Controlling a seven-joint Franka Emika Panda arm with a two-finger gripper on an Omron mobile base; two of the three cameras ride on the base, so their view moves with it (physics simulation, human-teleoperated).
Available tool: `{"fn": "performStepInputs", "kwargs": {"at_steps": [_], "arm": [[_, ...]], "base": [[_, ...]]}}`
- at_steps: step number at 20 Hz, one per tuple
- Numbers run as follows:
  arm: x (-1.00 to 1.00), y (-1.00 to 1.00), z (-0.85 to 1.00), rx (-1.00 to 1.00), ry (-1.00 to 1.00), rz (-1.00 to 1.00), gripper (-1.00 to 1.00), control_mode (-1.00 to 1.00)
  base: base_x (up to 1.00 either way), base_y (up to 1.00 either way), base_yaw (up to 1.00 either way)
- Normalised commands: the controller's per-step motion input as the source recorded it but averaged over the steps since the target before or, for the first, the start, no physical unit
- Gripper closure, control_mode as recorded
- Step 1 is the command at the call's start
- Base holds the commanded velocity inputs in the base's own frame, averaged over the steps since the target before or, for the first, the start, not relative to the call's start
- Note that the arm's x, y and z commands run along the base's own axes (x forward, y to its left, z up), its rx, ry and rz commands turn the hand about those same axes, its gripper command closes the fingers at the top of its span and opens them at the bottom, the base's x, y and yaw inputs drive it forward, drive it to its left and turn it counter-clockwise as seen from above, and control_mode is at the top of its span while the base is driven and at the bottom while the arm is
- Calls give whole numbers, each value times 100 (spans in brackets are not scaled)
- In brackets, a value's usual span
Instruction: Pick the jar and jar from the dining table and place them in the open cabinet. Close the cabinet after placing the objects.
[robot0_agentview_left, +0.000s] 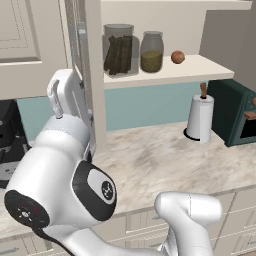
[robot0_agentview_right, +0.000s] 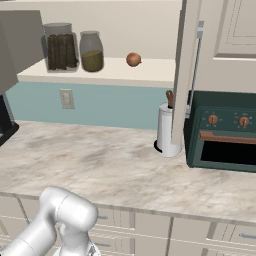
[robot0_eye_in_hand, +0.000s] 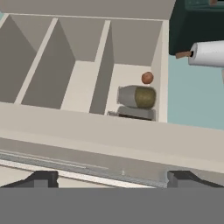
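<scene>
While both jars stand on the cabinet's cream shelf (robot0_agentview_left: 165, 75), the left base view shows the larger jar (robot0_agentview_left: 119, 49) with dark brown sticks touching or just beside the small jar (robot0_agentview_left: 151, 52) of olive-green contents, an orange-brown ball (robot0_agentview_left: 177, 57) farther right. An open cabinet door (robot0_agentview_left: 87, 70) hangs edge-on beside the arm. Below, a white paper-towel roll (robot0_agentview_left: 200, 119) stands on the marbled tabletop (robot0_agentview_left: 160, 160) near a dark green oven (robot0_agentview_left: 235, 112).

From the right base view, the jars sit at the shelf's left end, the ball apart from them.

Through the hand view, the gripper (robot0_eye_in_hand: 112, 179) has its fingertips spread wide, holding nothing, with the door's edge and silver handle (robot0_eye_in_hand: 78, 166) just ahead.
</scene>
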Motion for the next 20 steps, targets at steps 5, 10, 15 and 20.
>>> {"fn": "performStepInputs", "kwargs": {"at_steps": [5,10,15,20], "arm": [[13,-21,0,7,-2,-2,-100,-100],[13,-32,-1,4,-2,0,-100,-100],[16,-29,-4,3,-2,0,-100,-100],[19,-27,-7,1,-2,0,-100,-100]], "base": [[0,0,0],[0,0,0],[0,0,0],[0,0,0]]}}
